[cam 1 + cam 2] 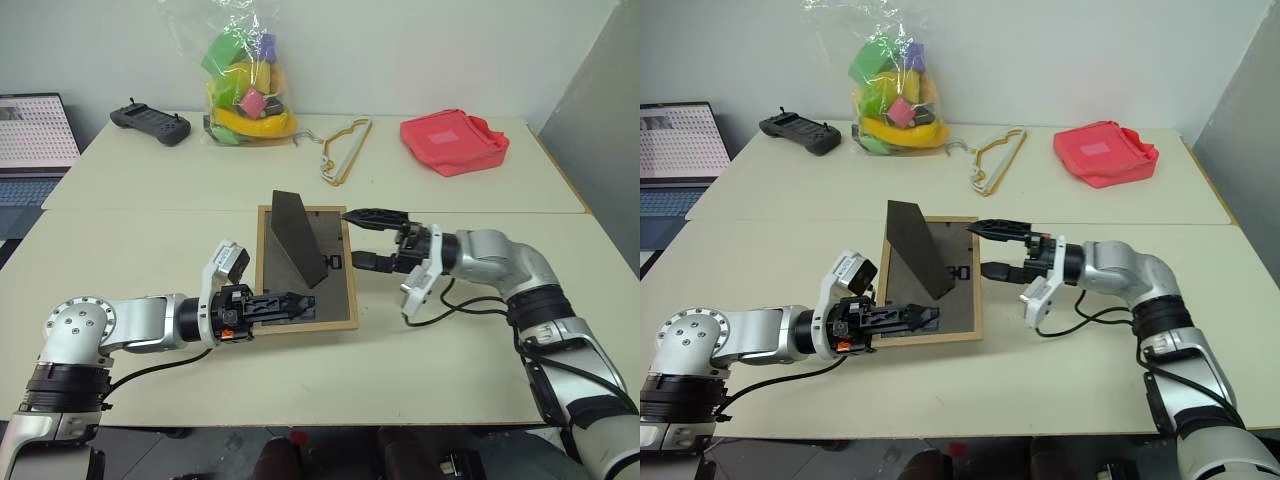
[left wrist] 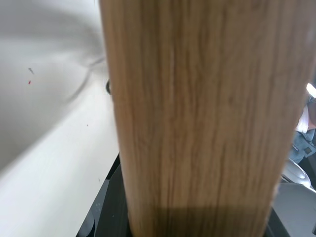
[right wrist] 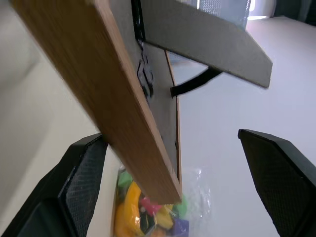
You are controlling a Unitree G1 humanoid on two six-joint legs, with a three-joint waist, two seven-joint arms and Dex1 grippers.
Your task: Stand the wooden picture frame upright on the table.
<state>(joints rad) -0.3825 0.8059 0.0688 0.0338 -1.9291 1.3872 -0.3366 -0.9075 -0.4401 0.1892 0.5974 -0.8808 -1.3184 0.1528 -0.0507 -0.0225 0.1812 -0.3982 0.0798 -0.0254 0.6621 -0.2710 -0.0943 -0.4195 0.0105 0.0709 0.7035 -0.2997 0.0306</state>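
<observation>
The wooden picture frame [image 1: 300, 300] is held face down above the near table [image 1: 150, 380], its dark back panel up and its fold-out stand [image 1: 300, 238] swung open, rising like a wedge above the panel. The frame's long axis runs from the near edge of the table toward the far edge, roughly straight ahead of the robot and between its two arms.

The left gripper [image 1: 285, 306] reaches in level from the left and is closed on the frame's near left part, one finger lying over the back panel; in the left wrist view the wood border [image 2: 197, 123] sits right against the camera, which fits a grip on the edge. The right gripper [image 1: 362, 240] comes in from the right at the frame's far right edge, its fingers spread wide, one above and one below the wood border [image 3: 123, 118], not yet clamped.

Both arms are at the frame, on opposite long sides. The move ahead likely turns on the left gripper letting go of the frame and the right gripper closing.
</observation>
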